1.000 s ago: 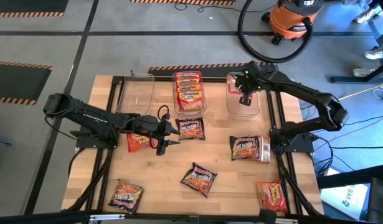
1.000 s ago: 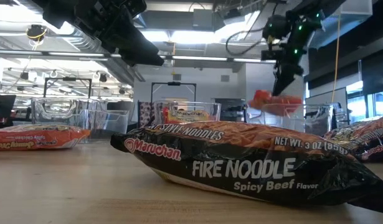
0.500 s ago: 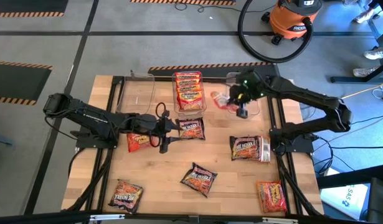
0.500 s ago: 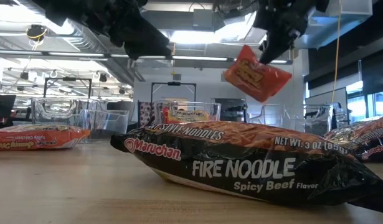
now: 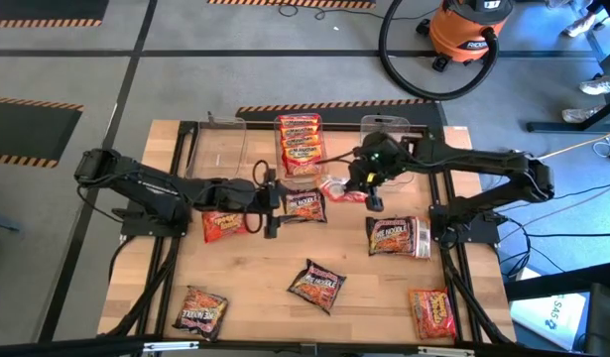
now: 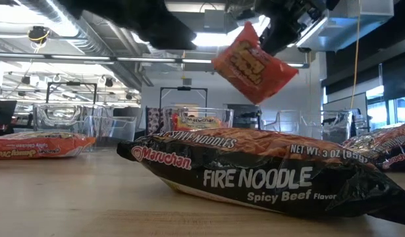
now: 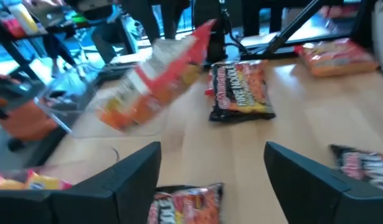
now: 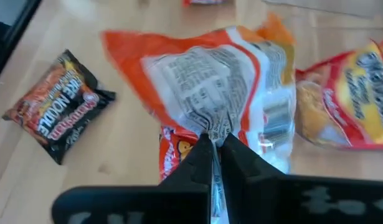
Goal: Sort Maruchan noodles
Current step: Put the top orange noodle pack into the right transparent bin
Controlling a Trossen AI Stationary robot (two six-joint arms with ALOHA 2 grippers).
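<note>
Your right pincer [image 8: 217,144] pinches the orange packet [image 8: 210,81] by its crinkly edge; it hangs shiny and white-backed just past the fingers

Probably a workshop or lab — taped floor [image 5: 47,104], shop vacuum [image 5: 468,30], exposed ceiling ducts [image 6: 90,39].

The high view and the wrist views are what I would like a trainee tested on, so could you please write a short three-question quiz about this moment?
1. True or false: the right gripper is shut on an orange packet.
2. Which clear tub holds packets: A the left tub, B the middle tub, C the right tub?
3. Fill in: the left gripper hangs with its fingers ____ above a dark packet.

Key: 1 true; 2 B; 3 open.
</note>
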